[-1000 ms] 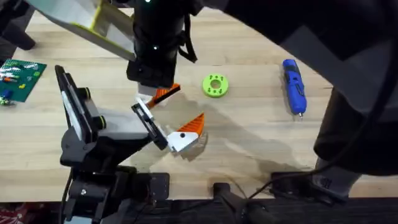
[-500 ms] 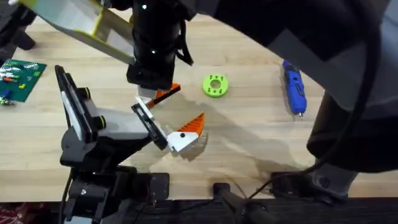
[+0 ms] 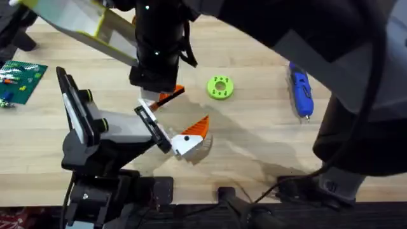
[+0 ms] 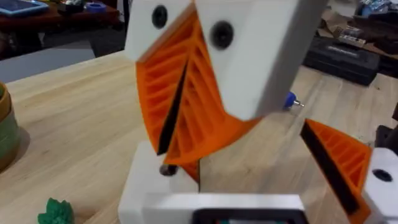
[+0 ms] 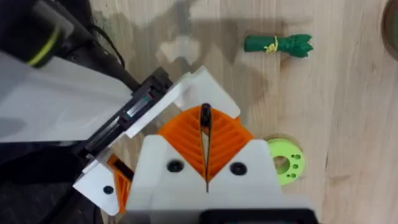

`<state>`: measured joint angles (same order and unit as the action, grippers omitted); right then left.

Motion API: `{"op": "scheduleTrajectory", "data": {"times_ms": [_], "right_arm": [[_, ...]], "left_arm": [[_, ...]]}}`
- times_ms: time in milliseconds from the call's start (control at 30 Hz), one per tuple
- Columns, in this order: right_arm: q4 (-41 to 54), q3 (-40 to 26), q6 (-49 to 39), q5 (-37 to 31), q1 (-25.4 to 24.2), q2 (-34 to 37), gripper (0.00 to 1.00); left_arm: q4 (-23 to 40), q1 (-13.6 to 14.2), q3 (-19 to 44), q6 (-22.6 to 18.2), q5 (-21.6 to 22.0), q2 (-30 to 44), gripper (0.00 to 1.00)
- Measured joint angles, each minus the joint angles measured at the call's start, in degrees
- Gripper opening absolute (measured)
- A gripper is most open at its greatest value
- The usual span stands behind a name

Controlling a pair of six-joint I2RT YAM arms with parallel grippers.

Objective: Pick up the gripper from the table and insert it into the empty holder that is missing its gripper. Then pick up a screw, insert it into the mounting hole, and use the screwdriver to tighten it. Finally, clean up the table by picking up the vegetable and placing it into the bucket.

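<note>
The task is at its second step, I judge. The small orange wedge-shaped plastic finger with a white base (image 4: 152, 180) is already seated in the black-framed, white-grey holder (image 3: 114, 127), beside its paler orange twin (image 3: 196, 129). The right gripper (image 3: 162, 98) holds a small black screw between its fingertips.

The blue pen-shaped screwdriver (image 3: 301, 89) lies well apart on the wooden worktop (image 3: 254, 140). The green leafy toy vegetable (image 5: 277, 45) also lies there, so screwing and clean-up remain.

The right arm reaches across the middle, its wrist pointing steeply down over the holder.
</note>
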<state>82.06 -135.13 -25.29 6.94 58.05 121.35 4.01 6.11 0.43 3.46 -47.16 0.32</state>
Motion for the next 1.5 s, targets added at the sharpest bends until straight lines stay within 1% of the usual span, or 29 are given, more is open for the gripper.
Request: {"op": "scheduleTrajectory", "data": {"times_ms": [233,1433,1467,1500], "right_arm": [[-0.20,-0.13,-0.01,0.10,-0.01,1.39,0.006],[-0.20,-0.20,0.01,0.19,-0.01,1.39,0.005],[-0.19,-0.20,0.11,0.17,-0.01,1.41,0.019],[-0.17,-0.20,0.54,0.17,-0.02,1.39,0.089]], "left_arm": [[0.07,0.00,0.00,0.68,0.08,0.12,0.985],[0.05,0.00,0.00,0.72,0.07,0.11,0.986],[0.07,0.00,0.00,0.73,0.07,0.11,0.986],[0.06,0.00,0.00,0.77,0.10,0.11,0.986]]}}
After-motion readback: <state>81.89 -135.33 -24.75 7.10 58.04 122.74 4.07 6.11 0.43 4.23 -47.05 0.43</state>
